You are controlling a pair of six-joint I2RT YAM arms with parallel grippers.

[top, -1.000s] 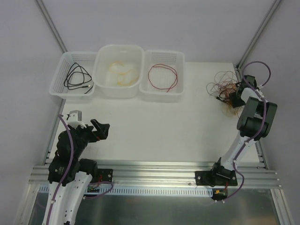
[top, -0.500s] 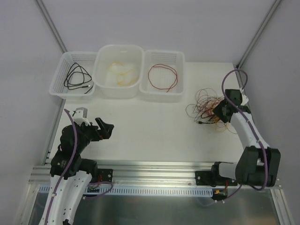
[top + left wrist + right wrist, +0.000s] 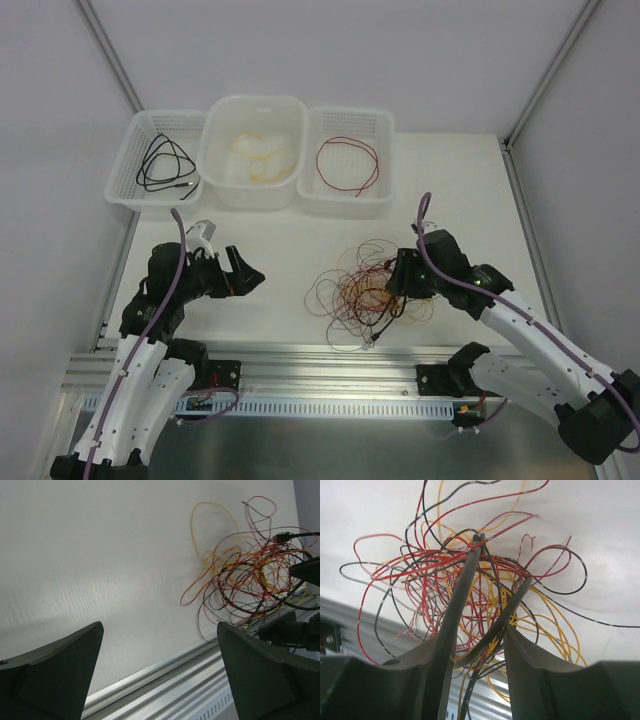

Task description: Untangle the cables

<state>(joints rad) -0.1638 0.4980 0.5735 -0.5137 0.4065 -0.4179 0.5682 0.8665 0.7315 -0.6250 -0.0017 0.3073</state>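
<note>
Right gripper (image 3: 402,280) narrow, pinching cables (image 3: 355,295) mid-clump, several strands together; pull likely tightens knots or drags tangle over near table (image 3: 280,235) edge. Left gripper (image 3: 250,275) wide, empty.

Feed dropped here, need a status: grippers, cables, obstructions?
Left gripper open, empty. Right gripper shut on cables, tangled heap on table near front edge. Baskets far back, not obstructing.

left arm: bent, pincer (image 3: 245,272) wide apart | right arm: reaching inward, pincer (image 3: 400,281) pinching the cables (image 3: 352,296)
</note>
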